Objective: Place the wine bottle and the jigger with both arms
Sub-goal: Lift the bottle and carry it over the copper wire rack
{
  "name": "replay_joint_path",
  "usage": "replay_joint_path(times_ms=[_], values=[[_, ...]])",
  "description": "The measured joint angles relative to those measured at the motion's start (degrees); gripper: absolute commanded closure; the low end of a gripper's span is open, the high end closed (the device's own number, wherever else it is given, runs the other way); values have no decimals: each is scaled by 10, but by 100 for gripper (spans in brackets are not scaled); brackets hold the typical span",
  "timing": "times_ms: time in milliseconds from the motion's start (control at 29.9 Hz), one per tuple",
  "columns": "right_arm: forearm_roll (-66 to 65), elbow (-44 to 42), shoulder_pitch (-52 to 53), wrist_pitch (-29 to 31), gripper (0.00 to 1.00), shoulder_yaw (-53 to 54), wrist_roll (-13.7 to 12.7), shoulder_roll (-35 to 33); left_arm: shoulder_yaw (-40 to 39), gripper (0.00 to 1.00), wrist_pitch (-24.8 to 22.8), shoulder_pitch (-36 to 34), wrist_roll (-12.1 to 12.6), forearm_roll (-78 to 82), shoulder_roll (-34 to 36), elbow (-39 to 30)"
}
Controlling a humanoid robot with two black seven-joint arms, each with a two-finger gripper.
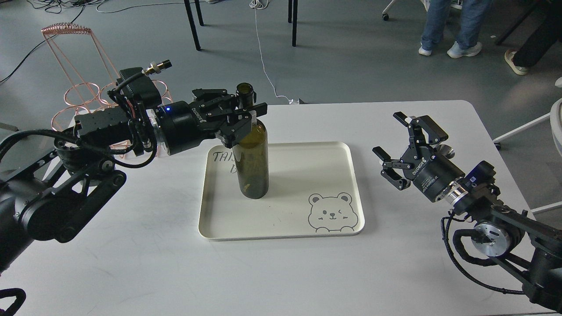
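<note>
The bottle stands upright in the upper left part of the white tray, which lies mid-frame on the desk. The left gripper comes in level from the left, and its jaws pinch the bottle at the shoulder and the foot of the neck; the open mouth shows just above the fingers.

The jigger is mostly hidden: only a small shiny steel rim peeks out behind the right gripper, right of the tray on the desk. That gripper's jaws are spread wide with nothing between them, and it sits just in front of the jigger.

Handling, as a judgement: the bottle is glass, so stiff, smooth and breakable, and it looks empty, so moderately heavy with most of its mass low in the body. A hold near the neck leaves the body free to swing and can slip on slick glass, though the widening shoulder below helps stop it sliding through. It is tall on a narrow base, so releasing it off-plumb could topple it.

The jigger should be light, rigid and slippery. Its narrow waist is the natural place to grip, since the cones above and below would keep it from sliding out.
</note>
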Motion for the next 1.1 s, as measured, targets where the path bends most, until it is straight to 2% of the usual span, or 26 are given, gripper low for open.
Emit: replay_joint_path(times_ms=[268, 468, 635, 803, 1104], values=[[0, 0, -1, 0, 1, 0, 0, 0, -1, 80, 0, -33, 0, -10, 6, -3], [0, 0, -1, -6, 1, 0, 0, 0, -2, 79, -6, -138, 0, -91, 85, 3], [0, 0, -1, -11, 1, 2, 0, 0, 0, 79, -24, -212, 0, -150, 164, 75], [-7, 0, -1, -11, 1, 3, 0, 1, 3, 79, -26, -235, 1, -156, 222, 157], [-12, 0, -2, -12, 1, 3, 0, 3, 57, 79, -17, -238, 0, -157, 247, 190]])
